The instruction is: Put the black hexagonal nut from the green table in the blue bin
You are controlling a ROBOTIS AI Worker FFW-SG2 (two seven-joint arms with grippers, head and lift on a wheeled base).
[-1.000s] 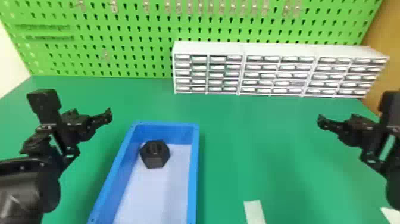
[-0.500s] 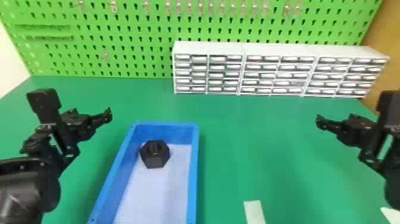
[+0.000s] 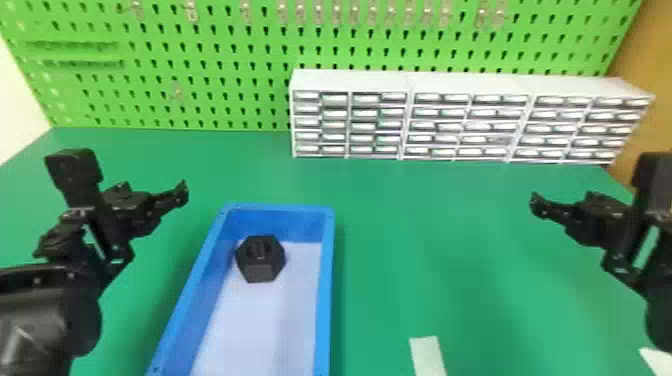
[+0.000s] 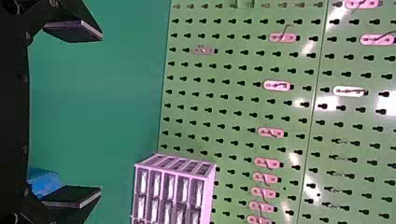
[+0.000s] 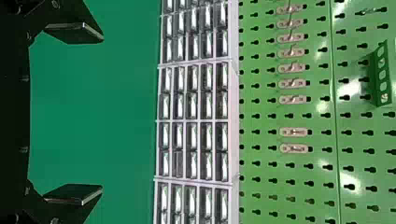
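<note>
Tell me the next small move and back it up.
Probably no reach at all: leave the black hexagonal nut where it lies. It already sits inside the blue bin, near the far end, as the task wants. The left jaws and right jaws both stand open and empty, off to either side of the bin.

No text, label, brand, number or sign can be read.
</note>
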